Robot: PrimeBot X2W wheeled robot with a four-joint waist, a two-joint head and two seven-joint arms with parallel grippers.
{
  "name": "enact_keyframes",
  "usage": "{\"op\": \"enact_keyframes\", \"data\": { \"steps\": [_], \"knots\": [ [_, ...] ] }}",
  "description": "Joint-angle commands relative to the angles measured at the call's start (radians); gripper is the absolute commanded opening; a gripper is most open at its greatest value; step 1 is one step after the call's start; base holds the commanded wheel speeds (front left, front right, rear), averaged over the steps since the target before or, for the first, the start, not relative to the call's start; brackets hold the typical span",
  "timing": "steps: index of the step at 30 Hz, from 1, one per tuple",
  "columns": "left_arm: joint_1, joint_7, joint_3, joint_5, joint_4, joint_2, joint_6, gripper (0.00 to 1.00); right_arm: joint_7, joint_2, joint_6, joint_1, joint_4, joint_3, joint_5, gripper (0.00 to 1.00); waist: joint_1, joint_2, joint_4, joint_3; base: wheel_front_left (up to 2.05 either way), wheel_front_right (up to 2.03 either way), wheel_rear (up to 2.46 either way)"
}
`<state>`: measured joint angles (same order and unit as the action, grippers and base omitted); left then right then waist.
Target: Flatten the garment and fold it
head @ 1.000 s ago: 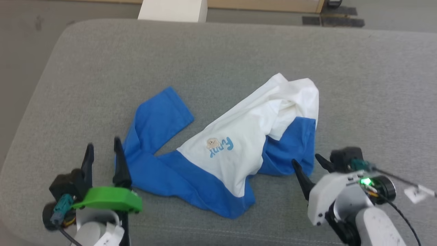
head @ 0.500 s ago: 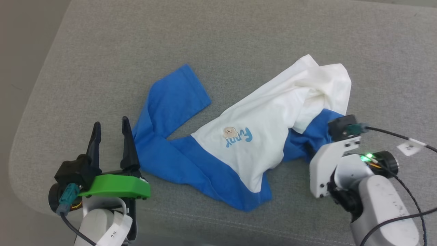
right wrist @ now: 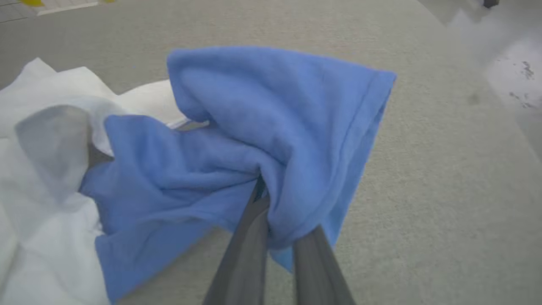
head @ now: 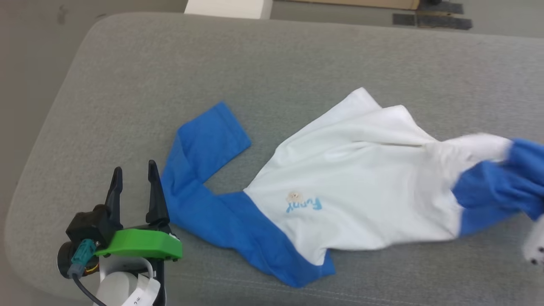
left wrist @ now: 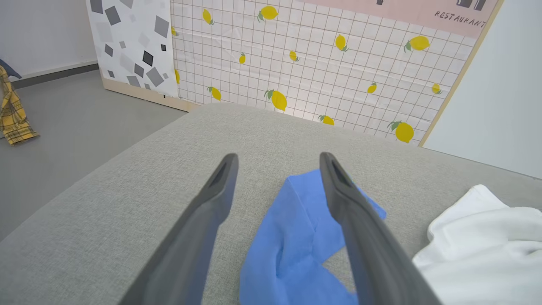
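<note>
Head view has the garment (head: 361, 187) lying across the grey cushion (head: 297, 55), its white body stretched toward the right claw (right wrist: 263, 199). One blue sleeve lies just beside the left claw (head: 134, 168), whose fingers stand wide apart, the inner one at the sleeve's edge. Right wrist view shows the right claw pinching bunched blue sleeve cloth, which hides its tips. Beyond the left claw stand a lemon-print panel (left wrist: 317, 63) and a yellow plaid cloth (left wrist: 12, 110).
</note>
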<state>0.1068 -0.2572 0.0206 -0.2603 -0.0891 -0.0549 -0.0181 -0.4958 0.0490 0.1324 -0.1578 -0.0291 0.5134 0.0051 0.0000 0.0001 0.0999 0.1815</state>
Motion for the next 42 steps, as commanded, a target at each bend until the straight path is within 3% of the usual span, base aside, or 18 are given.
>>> {"op": "enact_keyframes", "data": {
  "steps": [1, 3, 4, 5, 11, 14, 18, 22, 29, 38, 41, 42],
  "knots": [
    [-0.012, -0.004, -0.003, 0.019, 0.000, 0.004, 0.004, 1.00, -0.010, 0.001, -0.002, 0.018, 0.001, 0.030, -0.014, 0.00, 0.0000, -0.0001, -0.030, -0.026, 0.00, 0.00, 0.00],
    [-0.017, -0.004, -0.006, 0.022, 0.003, 0.004, 0.002, 1.00, -0.014, 0.001, -0.002, 0.031, -0.017, 0.070, -0.017, 0.00, 0.0000, -0.0001, -0.040, -0.030, 0.00, 0.00, 0.00],
    [-0.019, -0.004, -0.007, 0.023, 0.004, 0.004, 0.002, 1.00, -0.011, 0.001, -0.002, 0.036, -0.029, 0.078, -0.018, 0.24, 0.0000, -0.0001, -0.043, -0.032, 0.00, 0.00, 0.00],
    [-0.020, -0.004, -0.009, 0.024, 0.005, 0.004, 0.002, 1.00, -0.007, 0.001, -0.002, 0.041, -0.038, 0.080, -0.017, 1.00, 0.0000, -0.0001, -0.045, -0.033, 0.00, 0.00, 0.00],
    [-0.024, -0.004, -0.017, 0.025, 0.009, 0.005, 0.000, 1.00, 0.148, 0.001, -0.002, 0.045, -0.014, 0.011, 0.020, 1.00, 0.0000, -0.0001, -0.046, -0.039, 0.00, 0.00, 0.00],
    [-0.025, -0.005, -0.023, 0.026, 0.013, 0.005, 0.000, 1.00, 0.245, 0.001, -0.002, 0.048, 0.035, -0.152, 0.043, 1.00, 0.0000, -0.0001, -0.040, -0.036, 0.00, 0.00, 0.00],
    [-0.017, -0.005, -0.036, 0.026, 0.019, 0.005, 0.003, 1.00, 0.273, 0.012, -0.002, 0.025, 0.055, -0.380, 0.057, 1.00, 0.0000, -0.0001, -0.024, -0.018, 0.00, 0.00, 0.00],
    [0.004, -0.005, -0.057, 0.020, 0.026, 0.005, 0.005, 1.00, 0.215, 0.081, -0.002, -0.048, -0.019, -0.559, 0.055, 1.00, 0.0000, -0.0001, 0.007, 0.011, 0.00, 0.00, 0.00],
    [0.045, -0.005, -0.092, 0.015, 0.039, 0.005, 0.005, 1.00, 0.063, 0.208, -0.002, -0.259, -0.213, -0.765, 0.066, 1.00, 0.0000, -0.0001, 0.082, 0.073, 0.00, 0.00, 0.00],
    [0.092, -0.005, -0.146, 0.007, 0.051, 0.005, 0.005, 1.00, -0.211, 0.356, -0.002, -0.487, -0.438, -1.038, 0.224, 1.00, 0.0000, -0.0001, 0.166, 0.150, 0.00, 0.00, 0.00],
    [0.104, -0.005, -0.163, -0.002, 0.050, 0.005, 0.001, 1.00, -0.316, 0.412, -0.002, -0.541, -0.448, -1.135, 0.321, 0.00, 0.0000, -0.0001, 0.187, 0.167, 0.00, 0.00, 0.00],
    [0.107, -0.005, -0.168, -0.005, 0.050, 0.005, 0.000, 1.00, -0.328, 0.431, -0.002, -0.561, -0.440, -1.159, 0.342, 0.00, 0.0000, -0.0001, 0.193, 0.172, 0.00, 0.00, 0.00]
  ]
}}
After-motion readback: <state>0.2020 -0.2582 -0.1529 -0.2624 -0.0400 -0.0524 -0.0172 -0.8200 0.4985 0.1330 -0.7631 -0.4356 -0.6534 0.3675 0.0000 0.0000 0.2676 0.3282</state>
